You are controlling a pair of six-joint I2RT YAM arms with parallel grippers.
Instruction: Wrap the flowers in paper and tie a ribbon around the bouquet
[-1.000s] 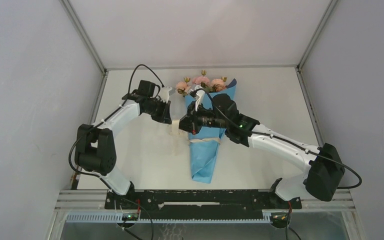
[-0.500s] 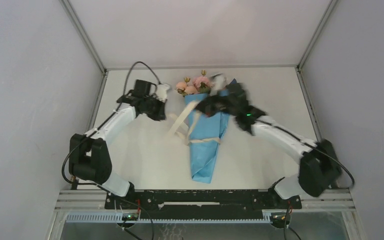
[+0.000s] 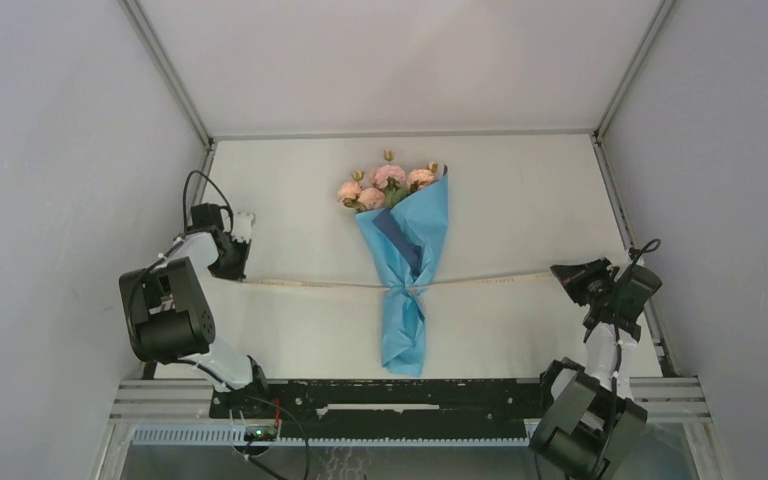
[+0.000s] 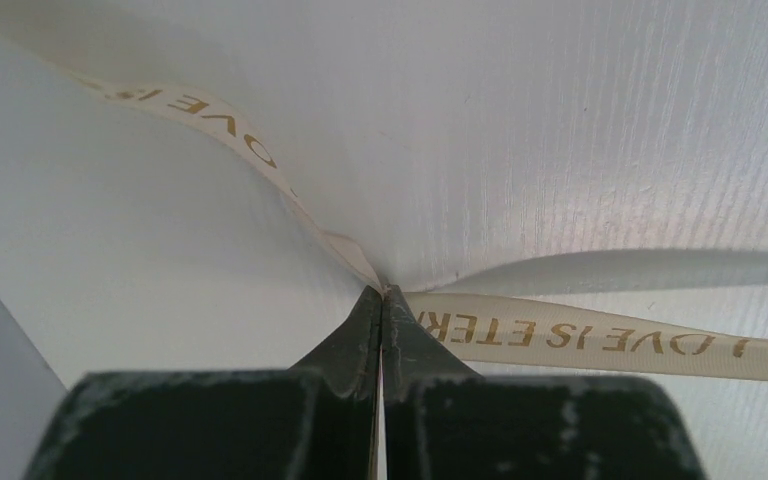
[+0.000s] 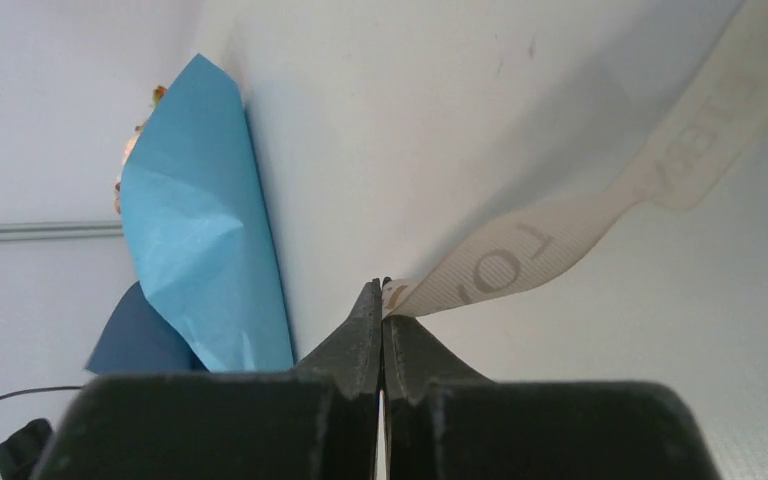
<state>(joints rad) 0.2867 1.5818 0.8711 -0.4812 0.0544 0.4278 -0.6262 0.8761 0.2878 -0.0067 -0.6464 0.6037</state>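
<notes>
I see the bouquet [image 3: 405, 262] mid-frame: light blue paper [image 3: 422, 215] cone, pink flowers [image 3: 385, 183] at top, cream ribbon [image 3: 310, 285] cinched at the waist. Left gripper [image 4: 381, 300] and right gripper [image 5: 382, 292] each pinch a ribbon end tight.

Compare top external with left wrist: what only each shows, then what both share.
Only top external: the bouquet cinched at its waist, the ribbon stretched taut to both sides, the right pincer holding its other side. Only left wrist: gold lettering on the ribbon and a loose tail beyond the pinch. Both: the left pincer shut on the ribbon over the white table.
</notes>
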